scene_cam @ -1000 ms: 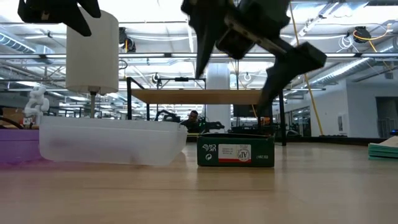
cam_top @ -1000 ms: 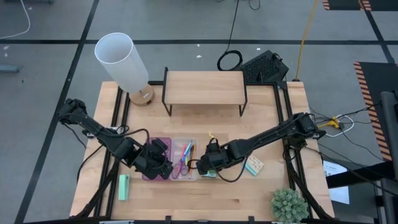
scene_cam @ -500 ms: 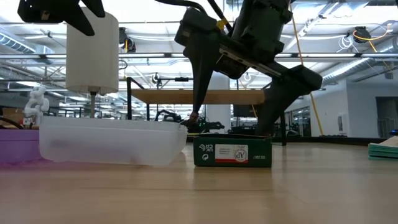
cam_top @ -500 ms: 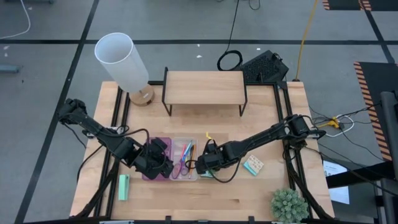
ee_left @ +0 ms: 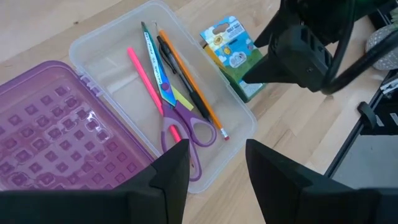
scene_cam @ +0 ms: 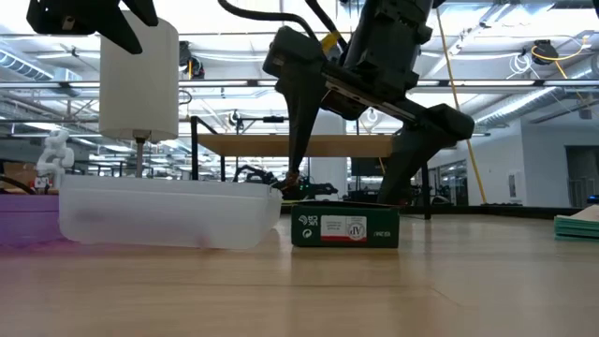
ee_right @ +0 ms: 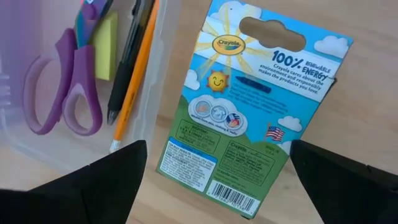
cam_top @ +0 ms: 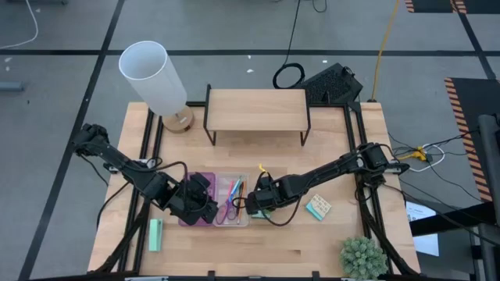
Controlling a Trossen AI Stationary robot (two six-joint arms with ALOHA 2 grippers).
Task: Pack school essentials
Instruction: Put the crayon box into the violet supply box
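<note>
The green-blue packet (ee_right: 249, 106) lies flat on the table right beside the clear half (ee_left: 99, 46) of the purple studded case (ee_left: 56, 137). My right gripper (ee_right: 217, 149) is low over the packet and open, one finger on either side (scene_cam: 344, 228). In the clear half lie a pink pencil (ee_left: 144, 78), an orange pencil (ee_left: 189, 81), a black pen (ee_left: 180, 74), purple scissors (ee_left: 186, 130) and a small yellow piece (ee_left: 181, 98). My left gripper (ee_left: 217, 155) hovers open above the case, holding nothing. A teal-beige pad (cam_top: 318, 207) lies on the table to the right. My right gripper comes from above with its fingers (ee_right: 93, 186) astride the packet. Whether a finger touches the packet, I cannot tell. The packet rests flat on the table.
A mint-green block (cam_top: 155, 234) lies near the front left. A white lamp (cam_top: 152, 74) and a wooden shelf (cam_top: 256, 109) stand at the back. A potted plant (cam_top: 363, 256) sits at the front right corner.
My right gripper has come down over the packet and gone a little toward the table's left edge, staying open. The packet has shifted slightly on the table.
</note>
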